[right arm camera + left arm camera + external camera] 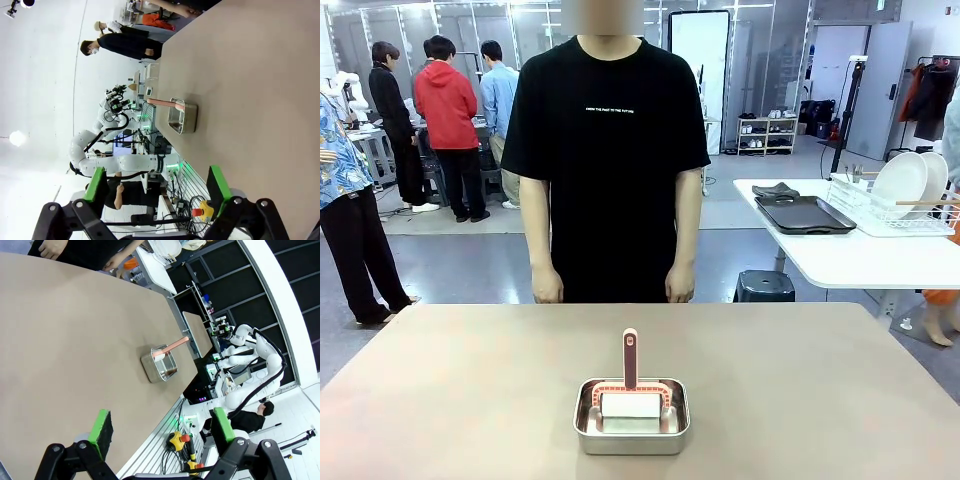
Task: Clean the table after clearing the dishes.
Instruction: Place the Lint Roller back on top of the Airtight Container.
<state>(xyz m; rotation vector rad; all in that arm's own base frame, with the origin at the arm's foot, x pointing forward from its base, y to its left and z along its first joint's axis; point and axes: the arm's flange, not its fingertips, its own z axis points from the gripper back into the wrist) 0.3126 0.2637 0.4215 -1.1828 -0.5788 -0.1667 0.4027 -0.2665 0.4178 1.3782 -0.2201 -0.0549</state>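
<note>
The left gripper [162, 429] was built of black angular links, each finger joined by round silver-grey pivot pins and tipped with a bright green pad [101, 426]. The right gripper [157, 186] had the same make: black linkage bars, pale round pins at the joints, and flat green pads [218, 183] with darker inner faces. The person [609, 160] at the desk's far edge wore a plain black short-sleeved T-shirt with one small line of white print across the chest, too small to read.
</note>
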